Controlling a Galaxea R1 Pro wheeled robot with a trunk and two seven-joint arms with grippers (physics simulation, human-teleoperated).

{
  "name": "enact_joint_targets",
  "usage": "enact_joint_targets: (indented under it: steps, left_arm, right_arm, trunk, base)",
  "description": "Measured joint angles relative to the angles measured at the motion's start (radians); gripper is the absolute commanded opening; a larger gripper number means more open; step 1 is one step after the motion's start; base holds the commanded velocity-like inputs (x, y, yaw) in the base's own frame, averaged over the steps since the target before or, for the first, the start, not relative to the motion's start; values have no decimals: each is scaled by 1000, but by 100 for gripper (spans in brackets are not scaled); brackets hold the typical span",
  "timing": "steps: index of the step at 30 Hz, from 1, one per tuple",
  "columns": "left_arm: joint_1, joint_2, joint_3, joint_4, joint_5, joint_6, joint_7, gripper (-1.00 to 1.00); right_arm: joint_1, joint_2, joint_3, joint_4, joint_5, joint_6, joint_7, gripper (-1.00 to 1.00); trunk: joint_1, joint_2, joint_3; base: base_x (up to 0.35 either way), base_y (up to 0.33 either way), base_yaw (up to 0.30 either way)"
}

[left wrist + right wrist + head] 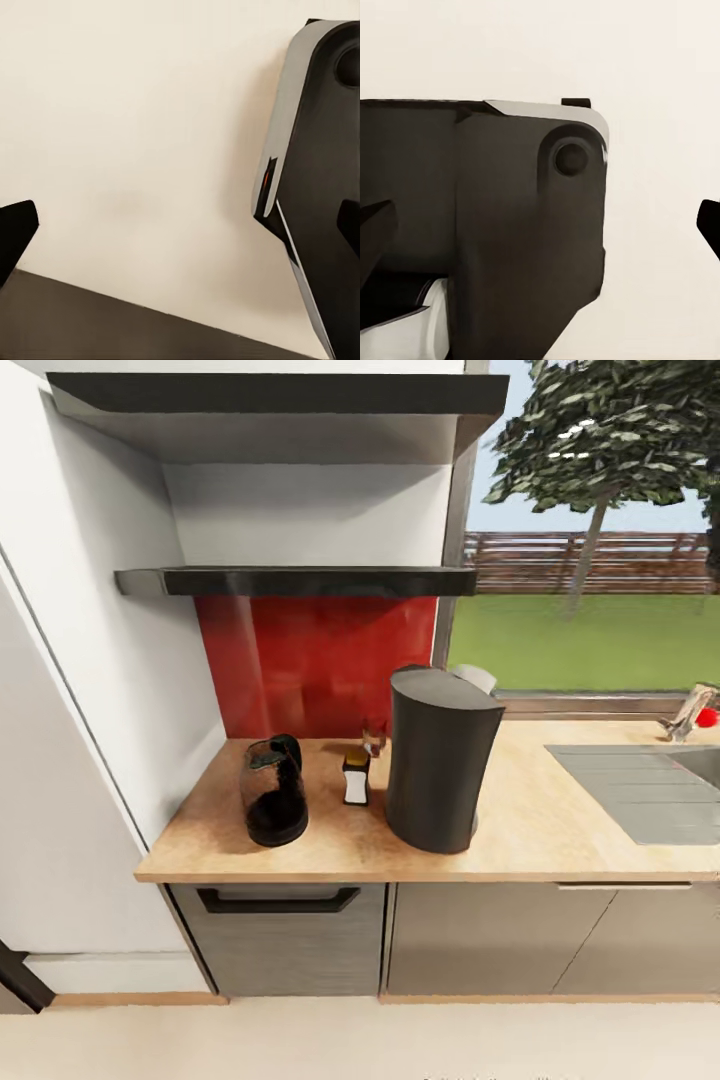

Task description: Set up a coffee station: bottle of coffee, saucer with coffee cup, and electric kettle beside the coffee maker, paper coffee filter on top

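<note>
My left gripper (180, 247) looks down at pale floor, one dark fingertip at each edge of its wrist view with nothing between them, so I read it as spread and empty. The right gripper (544, 232) looks the same, tips wide apart, with part of the robot's own dark body (495, 225) behind the gap. Both arms hang low, well short of the work.

From the head camera the kitchen countertop (560, 810) lies straight ahead. On it, left to right: the electric kettle (273, 792), the bottle of coffee (355, 777) standing upright, then the coffee maker (440, 758), a tall dark cylinder. The bottle is just beside the coffee maker; the kettle is a little further off. The shelf (300, 580) above looks bare from here.

Judgement: kettle and bottle look placed. Saucer, cup and filter remain, so neither arm is favoured yet.
</note>
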Motion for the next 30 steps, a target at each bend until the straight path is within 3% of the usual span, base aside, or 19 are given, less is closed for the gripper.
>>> enact_joint_targets:
  steps: [5, 12, 30]
  left_arm:
    - [0, -1, 0, 0, -1, 0, 0, 100]
    - [0, -1, 0, 1, -1, 1, 0, 100]
    - [0, 1, 0, 2, -1, 1, 0, 100]
  right_arm:
    - [0, -1, 0, 0, -5, 0, 0, 100]
    - [0, -4, 0, -1, -45, 0, 0, 100]
    - [0, -13, 0, -2, -49, 3, 0, 100]
  trunk:
    - [0, 0, 0]
    - [0, 0, 0]
    - [0, 0, 1]
  base:
    - [4, 306, -266]
    - [-21, 307, -267]
    - [-135, 256, -267]
